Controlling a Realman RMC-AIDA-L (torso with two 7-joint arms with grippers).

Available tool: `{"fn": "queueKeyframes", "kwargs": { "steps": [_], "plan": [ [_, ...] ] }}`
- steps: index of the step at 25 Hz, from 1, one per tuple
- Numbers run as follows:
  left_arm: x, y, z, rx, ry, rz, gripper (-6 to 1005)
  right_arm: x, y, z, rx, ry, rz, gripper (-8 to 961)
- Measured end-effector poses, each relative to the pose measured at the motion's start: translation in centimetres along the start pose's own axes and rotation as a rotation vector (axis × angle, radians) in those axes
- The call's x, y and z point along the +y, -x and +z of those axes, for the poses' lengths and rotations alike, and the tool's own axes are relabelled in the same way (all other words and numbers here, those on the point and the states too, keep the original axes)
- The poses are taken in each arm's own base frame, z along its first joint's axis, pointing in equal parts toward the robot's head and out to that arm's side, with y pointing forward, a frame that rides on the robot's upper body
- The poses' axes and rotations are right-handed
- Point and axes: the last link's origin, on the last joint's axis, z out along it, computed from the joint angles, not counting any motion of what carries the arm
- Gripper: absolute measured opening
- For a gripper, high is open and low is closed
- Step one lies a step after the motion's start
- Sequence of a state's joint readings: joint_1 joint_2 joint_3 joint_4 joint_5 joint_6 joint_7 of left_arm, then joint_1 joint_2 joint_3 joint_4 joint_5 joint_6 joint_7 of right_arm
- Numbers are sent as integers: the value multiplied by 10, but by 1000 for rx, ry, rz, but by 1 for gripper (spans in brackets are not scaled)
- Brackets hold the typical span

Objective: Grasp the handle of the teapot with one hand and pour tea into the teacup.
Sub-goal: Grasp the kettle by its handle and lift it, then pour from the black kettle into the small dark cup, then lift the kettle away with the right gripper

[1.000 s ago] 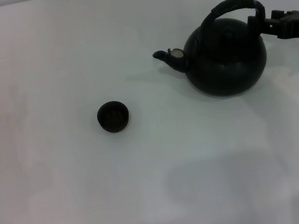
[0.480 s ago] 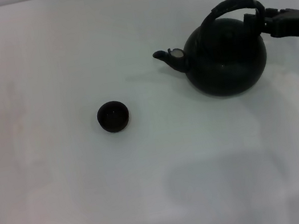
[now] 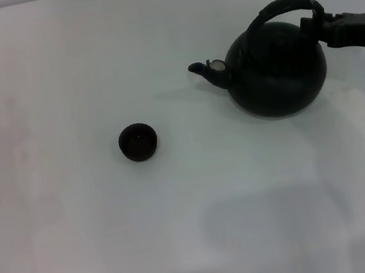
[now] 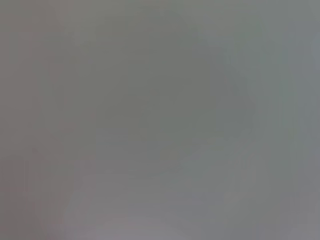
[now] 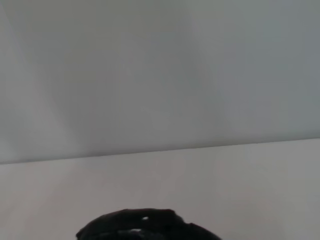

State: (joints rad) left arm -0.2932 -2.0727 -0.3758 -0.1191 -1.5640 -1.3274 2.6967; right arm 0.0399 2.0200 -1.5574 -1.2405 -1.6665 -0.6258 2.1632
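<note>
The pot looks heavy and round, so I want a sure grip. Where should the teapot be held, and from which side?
Grip the handle, the arched hoop above the teapot. Come from the robot's right, opposite the spout, where the right gripper already sits at the hoop's end. The round body offers no hold.

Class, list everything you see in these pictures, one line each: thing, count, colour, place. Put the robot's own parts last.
Large round kettle-shaped teapot: one, black, standing on the table's right side, spout pointing left.
Thick arched ribbed handle: one, black, over the teapot's top.
Tiny low handleless teacup: one, dark brown-black, left of the teapot and nearer the robot, apart from it.
Smooth flat table: one, white, beneath both.
Right end effector: one, black, at the handle's right end; whether it grips cannot be told.
Left end effector: not in view.
</note>
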Motion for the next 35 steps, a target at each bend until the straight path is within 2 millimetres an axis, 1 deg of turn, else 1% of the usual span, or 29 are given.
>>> {"fn": "queueKeyframes", "kwargs": {
  "steps": [1,7,13,19,22,29,35],
  "plan": [
    [-1,-1,0,3,-5,-2,861,1,0,0,1,3,-8,448],
    [-1,-2,3,10,-7,0,861,3,2,1,-4,12,-11,265],
    [-1,-4,5,16,-12,2,862,1,4,-1,-20,19,20,240],
    [-3,-5,7,20,-11,9,862,5,11,1,-29,30,-9,233],
    [-3,-5,7,19,-11,9,862,14,22,4,-49,53,-66,229],
    [-4,-5,5,15,-14,13,862,49,51,24,-86,149,-231,219],
    [-4,-2,2,1,-14,16,861,76,57,39,-102,186,-369,215]
  ]
}}
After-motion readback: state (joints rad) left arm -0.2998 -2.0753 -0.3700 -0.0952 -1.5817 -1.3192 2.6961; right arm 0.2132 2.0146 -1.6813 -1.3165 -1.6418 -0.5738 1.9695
